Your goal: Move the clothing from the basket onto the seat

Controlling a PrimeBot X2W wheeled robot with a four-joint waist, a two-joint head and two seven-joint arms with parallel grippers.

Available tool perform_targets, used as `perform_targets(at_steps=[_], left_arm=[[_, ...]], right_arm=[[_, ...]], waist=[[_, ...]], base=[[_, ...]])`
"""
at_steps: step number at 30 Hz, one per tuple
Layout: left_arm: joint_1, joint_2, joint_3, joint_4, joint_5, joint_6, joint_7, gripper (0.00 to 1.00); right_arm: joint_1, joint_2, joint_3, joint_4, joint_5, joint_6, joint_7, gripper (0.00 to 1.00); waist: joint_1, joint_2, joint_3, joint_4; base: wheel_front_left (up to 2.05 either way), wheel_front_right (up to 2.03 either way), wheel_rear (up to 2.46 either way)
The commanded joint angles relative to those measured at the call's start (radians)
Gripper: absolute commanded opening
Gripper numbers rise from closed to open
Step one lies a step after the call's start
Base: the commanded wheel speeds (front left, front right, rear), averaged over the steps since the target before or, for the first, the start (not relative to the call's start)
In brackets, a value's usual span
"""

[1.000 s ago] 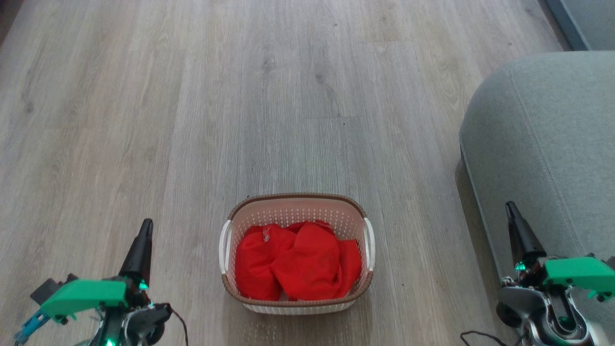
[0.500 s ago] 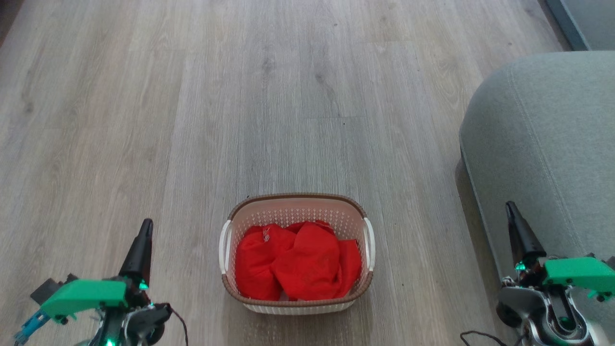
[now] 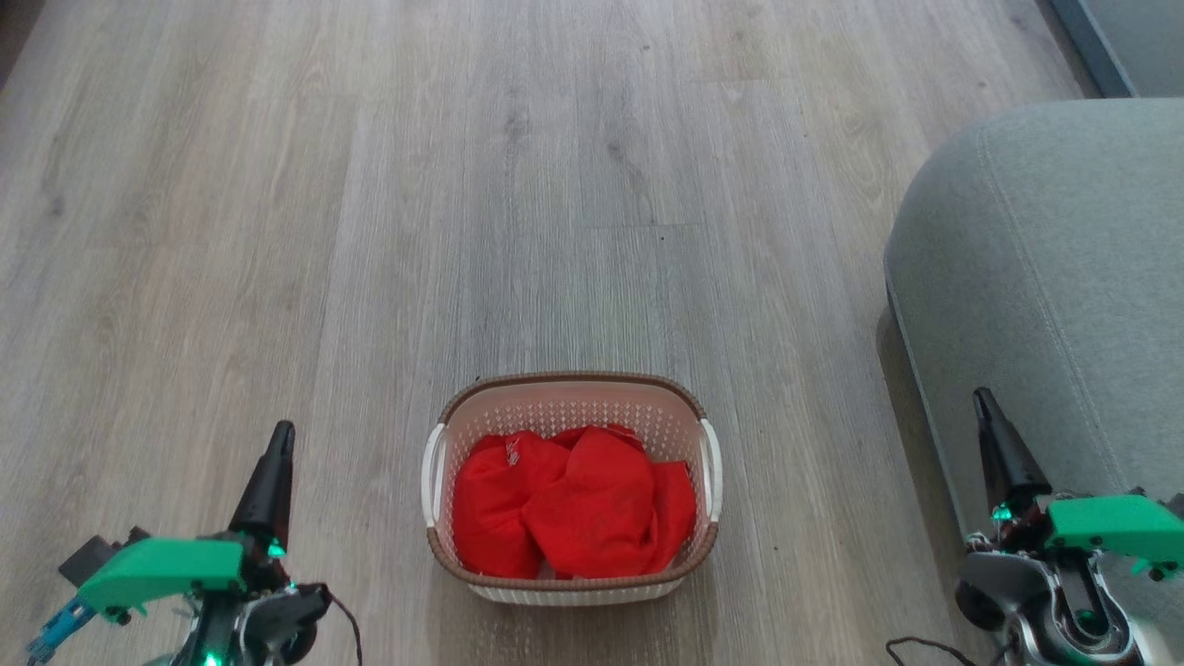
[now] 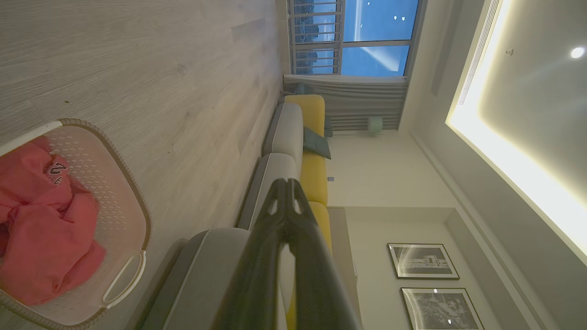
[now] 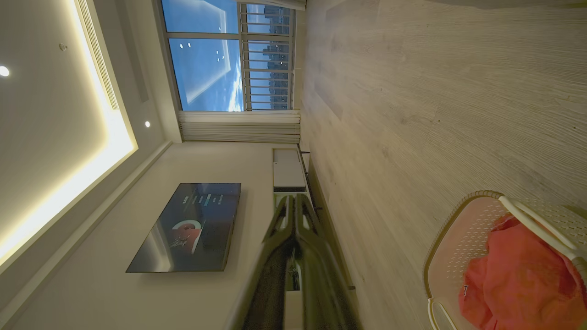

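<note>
Wood floor (image 3: 555, 185) w/ basket (image 3: 572, 378), seat (image 3: 1045, 259)

Head view: even, soft light, sharp; the seat (image 3: 1045, 277) casts a faint shadow on the floor (image 3: 592, 185). Wrist views: dimmer, a glowing ceiling strip (image 4: 504, 151), blue window (image 5: 206, 59), near fingers (image 4: 261, 275) blurred, edges bent.

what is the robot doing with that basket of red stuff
Nothing is being handled yet. The clothing, a red heap, lies in the basket, which stands on the floor right in front of the robot. The left gripper and right gripper are both shut and empty, one on each side of the basket and apart from it. The seat is on the robot's right, with no clothing on the part in view.
</note>
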Motion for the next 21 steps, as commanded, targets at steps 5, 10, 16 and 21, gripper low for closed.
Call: perform_targets(at_steps=[5,10,16,21], left_arm=[[-0.048,0.010,0.034,-0.034,-0.007,-0.009,0.007,0.00],[-0.048,0.010,0.034,-0.034,-0.007,-0.009,0.007,0.00],[-0.048,0.010,0.034,-0.034,-0.007,-0.009,0.007,0.00],[-0.048,0.010,0.034,-0.034,-0.007,-0.009,0.007,0.00]], right_arm=[[-0.037,-0.004,0.018,-0.039,0.006,0.000,0.004,0.00],[-0.037,-0.004,0.018,-0.039,0.006,0.000,0.004,0.00],[-0.037,-0.004,0.018,-0.039,0.006,0.000,0.004,0.00],[-0.037,-0.004,0.018,-0.039,0.006,0.000,0.004,0.00]], waist=[[0.0000,-0.0001,0.000,0.000],[0.0000,-0.0001,0.000,0.000],[0.0000,-0.0001,0.000,0.000],[0.0000,-0.0001,0.000,0.000]], base=[[0.00,0.00,0.00],[0.00,0.00,0.00],[0.00,0.00,0.00],[0.00,0.00,0.00]])
